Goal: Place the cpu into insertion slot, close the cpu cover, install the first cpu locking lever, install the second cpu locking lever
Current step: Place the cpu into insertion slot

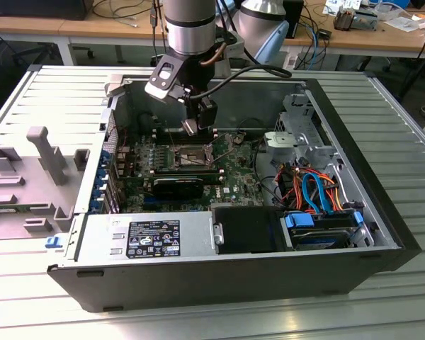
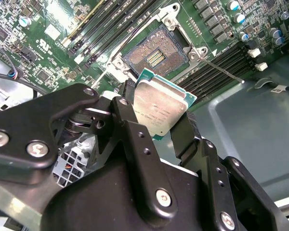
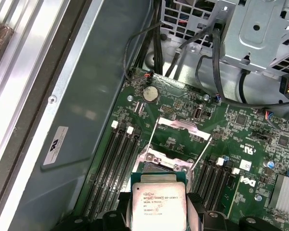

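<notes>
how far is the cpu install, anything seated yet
Nothing seated yet. The gripper holds the cpu above the insertion slot, its contacts bare. The cpu cover stands open and a locking lever sticks out unlatched; placing, closing and both levers remain.

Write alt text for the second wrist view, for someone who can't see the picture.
The gripper grips the cpu by two edges, its silver top showing, with the open insertion slot just beyond it on the green motherboard. A thin locking lever sticks out beside the slot, and black memory slots flank it.
</notes>
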You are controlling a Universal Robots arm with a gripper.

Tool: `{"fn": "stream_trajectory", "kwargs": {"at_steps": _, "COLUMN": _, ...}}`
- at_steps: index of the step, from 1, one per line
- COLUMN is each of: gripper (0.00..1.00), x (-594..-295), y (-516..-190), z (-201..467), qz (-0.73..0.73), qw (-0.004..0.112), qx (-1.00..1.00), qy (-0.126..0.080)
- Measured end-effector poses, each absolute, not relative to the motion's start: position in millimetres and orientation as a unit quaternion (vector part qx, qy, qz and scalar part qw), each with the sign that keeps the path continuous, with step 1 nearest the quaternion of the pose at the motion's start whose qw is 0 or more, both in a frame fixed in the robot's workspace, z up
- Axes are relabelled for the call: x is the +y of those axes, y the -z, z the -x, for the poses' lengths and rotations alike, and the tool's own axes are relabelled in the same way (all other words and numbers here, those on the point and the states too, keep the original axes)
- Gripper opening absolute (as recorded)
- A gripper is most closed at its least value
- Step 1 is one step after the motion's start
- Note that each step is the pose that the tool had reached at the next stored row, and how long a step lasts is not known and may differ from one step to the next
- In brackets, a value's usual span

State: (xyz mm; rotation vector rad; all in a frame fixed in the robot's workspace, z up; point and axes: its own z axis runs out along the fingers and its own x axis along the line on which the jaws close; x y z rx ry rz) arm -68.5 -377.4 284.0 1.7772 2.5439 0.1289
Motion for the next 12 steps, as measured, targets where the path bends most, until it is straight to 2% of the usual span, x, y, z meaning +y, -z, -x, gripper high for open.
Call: {"fn": "stream_trajectory", "kwargs": {"at_steps": 12, "gripper": 0.55, "x": -377.4, "y": -283.9, "z": 68.5, "qz": -0.58, "qw": 0.018, "qx": 0.814, "qy": -0.041}}
